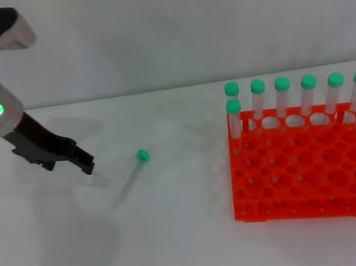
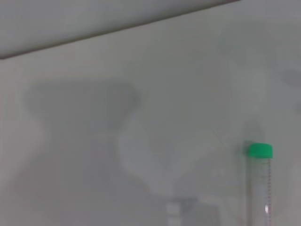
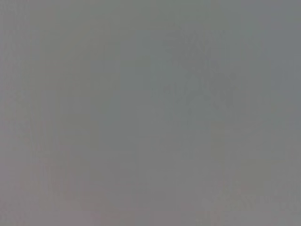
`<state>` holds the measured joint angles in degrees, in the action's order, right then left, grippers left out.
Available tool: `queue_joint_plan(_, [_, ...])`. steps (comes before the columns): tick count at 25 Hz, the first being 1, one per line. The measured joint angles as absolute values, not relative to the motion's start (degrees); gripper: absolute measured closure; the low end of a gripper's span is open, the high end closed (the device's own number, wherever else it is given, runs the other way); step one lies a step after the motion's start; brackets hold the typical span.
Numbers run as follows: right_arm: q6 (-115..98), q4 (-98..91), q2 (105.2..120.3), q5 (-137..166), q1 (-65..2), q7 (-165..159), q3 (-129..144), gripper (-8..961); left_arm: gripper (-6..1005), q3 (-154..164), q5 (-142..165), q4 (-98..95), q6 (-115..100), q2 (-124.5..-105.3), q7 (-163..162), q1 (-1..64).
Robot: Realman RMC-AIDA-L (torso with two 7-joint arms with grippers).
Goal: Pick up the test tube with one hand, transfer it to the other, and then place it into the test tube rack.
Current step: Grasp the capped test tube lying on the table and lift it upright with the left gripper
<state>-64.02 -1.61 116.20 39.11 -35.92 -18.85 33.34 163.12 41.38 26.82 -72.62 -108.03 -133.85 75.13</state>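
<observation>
Seven capped tubes [image 1: 283,97] in rack [image 1: 302,173]; one test tube [image 1: 130,174] lying; left gripper [image 1: 85,164] nearby, finger state unclear.

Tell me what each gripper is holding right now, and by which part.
Nothing is held. The test tube lies on the table, apart from the left gripper beside it. The right gripper is out of view.

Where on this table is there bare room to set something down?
Bare table lies between the loose test tube and the test tube rack, and along the near edge. It is crowded at the rack's far row of capped tubes and near the left gripper.
</observation>
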Motion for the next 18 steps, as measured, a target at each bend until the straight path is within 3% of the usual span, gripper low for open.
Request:
queue_joint_plan(5, [-63.9, -1.5, 116.19, 39.1, -36.0, -18.6, 33.3, 81, 151, 163.1, 41.5, 24.2, -72.0, -108.7, -135.1, 75.6])
queue_joint_plan(7, [-64.0, -1.4, 116.19, 39.1, -35.9, -18.6, 33.3, 81, 155, 163.1, 41.7, 23.3, -70.7, -110.03, -136.1, 75.4])
queue_joint_plan(18, [-64.2, -1.4, 116.19, 39.1, -36.3, -18.6, 33.3, 80, 181, 163.0, 41.8, 22.7, -69.9, -111.36, -137.6, 74.5])
